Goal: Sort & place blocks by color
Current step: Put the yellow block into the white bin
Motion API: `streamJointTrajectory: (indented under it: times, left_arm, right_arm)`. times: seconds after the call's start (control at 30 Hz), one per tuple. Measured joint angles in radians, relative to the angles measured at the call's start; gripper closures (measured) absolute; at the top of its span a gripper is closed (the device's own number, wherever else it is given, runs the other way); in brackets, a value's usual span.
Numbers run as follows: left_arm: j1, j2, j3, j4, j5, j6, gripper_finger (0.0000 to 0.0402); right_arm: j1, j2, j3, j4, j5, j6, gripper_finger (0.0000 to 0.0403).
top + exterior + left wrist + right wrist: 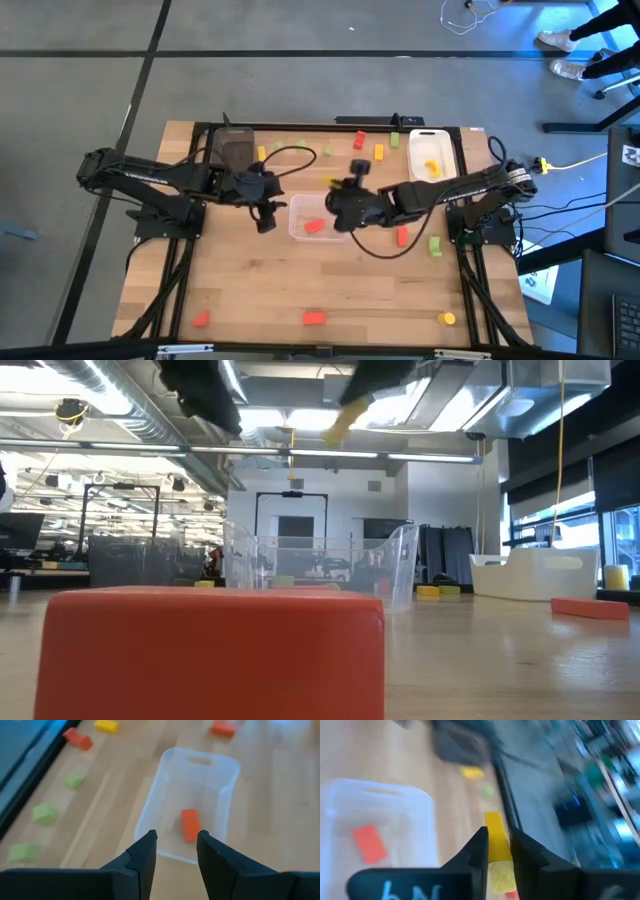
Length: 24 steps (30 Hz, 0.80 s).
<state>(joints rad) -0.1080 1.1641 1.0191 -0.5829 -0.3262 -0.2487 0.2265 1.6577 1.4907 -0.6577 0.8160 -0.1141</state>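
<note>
Your right hand is closed on a yellow block, the piece pinched between both fingers and carried clear of the desk, just beside the clear tray. That tray holds one red block, so the yellow piece does not belong there. By my reading you hold it aloft because it is in transit to the white tray, where another yellow piece already lies. That tray is well apart, toward the right arm's base.

Your left hand hangs above the near edge of the clear tray with its fingers parted and nothing between them. It looks at a slant at the red block in the tray, which fits a hand that has finished a drop, though I offer that as judgement only.

The dark grey tray sits at the desk's far left side; whether it holds anything I cannot tell. Loose blocks remain scattered: red, yellow and green ones along the far edge, more near the front edge, and a red and a green one by the right arm. The sort is far from complete.
</note>
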Motion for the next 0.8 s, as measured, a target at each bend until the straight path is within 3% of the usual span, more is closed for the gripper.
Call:
streamJointTrajectory:
  times: [0.13, 0.23, 0.6, 0.8]
  left_arm:
    - [-0.011, 0.000, 0.000, -0.026, -0.035, -0.001, 0.0272]
    - [-0.012, 0.000, 0.000, -0.031, -0.035, -0.003, 0.0272]
    - [-0.011, 0.000, 0.000, -0.032, -0.057, -0.003, 0.0272]
    - [-0.010, 0.000, 0.000, -0.031, -0.058, -0.004, 0.0272]
  right_arm:
    - [-0.016, -0.001, 0.021, -0.208, 0.131, 0.210, 0.0348]
    - [-0.032, -0.006, 0.027, -0.358, 0.171, 0.360, 0.0348]
    - [-0.079, -0.100, 0.027, -0.886, 0.164, 0.901, 0.0348]
    - [-0.138, -0.171, -0.008, -0.907, 0.124, 0.975, 0.0348]
